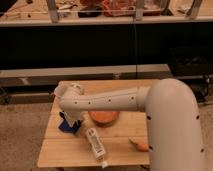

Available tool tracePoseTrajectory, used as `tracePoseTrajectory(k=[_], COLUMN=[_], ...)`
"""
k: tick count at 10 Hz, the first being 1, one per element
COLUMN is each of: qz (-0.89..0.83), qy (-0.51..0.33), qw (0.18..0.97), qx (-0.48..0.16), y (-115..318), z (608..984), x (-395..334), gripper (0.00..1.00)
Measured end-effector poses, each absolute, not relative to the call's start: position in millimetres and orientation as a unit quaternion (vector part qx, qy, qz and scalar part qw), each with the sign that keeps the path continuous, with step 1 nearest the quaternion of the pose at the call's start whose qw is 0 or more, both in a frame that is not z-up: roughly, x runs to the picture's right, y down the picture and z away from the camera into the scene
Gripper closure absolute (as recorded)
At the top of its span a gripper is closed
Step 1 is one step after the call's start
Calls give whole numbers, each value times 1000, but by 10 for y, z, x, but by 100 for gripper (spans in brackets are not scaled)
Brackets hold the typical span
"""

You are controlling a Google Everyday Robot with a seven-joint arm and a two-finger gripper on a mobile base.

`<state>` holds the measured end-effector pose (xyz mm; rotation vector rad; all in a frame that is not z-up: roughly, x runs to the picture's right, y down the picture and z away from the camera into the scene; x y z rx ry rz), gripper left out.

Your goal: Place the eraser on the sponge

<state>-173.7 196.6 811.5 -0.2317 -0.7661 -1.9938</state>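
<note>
On the left part of the wooden table [60,150] sits a small dark blue object [66,125] that looks like the eraser. My gripper [72,121] points down right over it, at the end of the white arm [110,102] that reaches in from the right. The wrist hides most of the gripper, and I cannot tell whether it holds the eraser or only touches it. A round orange bowl [104,118] lies on the table just right of the gripper, partly under the arm.
A white bottle [95,144] lies on its side in front of the bowl. A small orange piece [140,145] rests near the table's front right. A dark shelf unit [100,45] stands behind the table.
</note>
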Motion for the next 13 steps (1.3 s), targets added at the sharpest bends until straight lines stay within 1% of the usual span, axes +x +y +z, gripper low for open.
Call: tracePoseTrajectory(k=[6, 7, 8, 11, 12, 13], qz=[-821, -822, -823, -824, -824, -825], qy=[-322, -323, -324, -327, -328, -328], qw=[462, 460, 458, 453, 452, 450], qx=[-95, -95, -96, -97, -97, -99], y=[2043, 2052, 2063, 2089, 2096, 2106], z=[8131, 8133, 8139, 8141, 8141, 8145], x=[-1729, -1727, -1723, -1709, -1702, -1688], gripper=[96, 92, 85, 54, 50, 42])
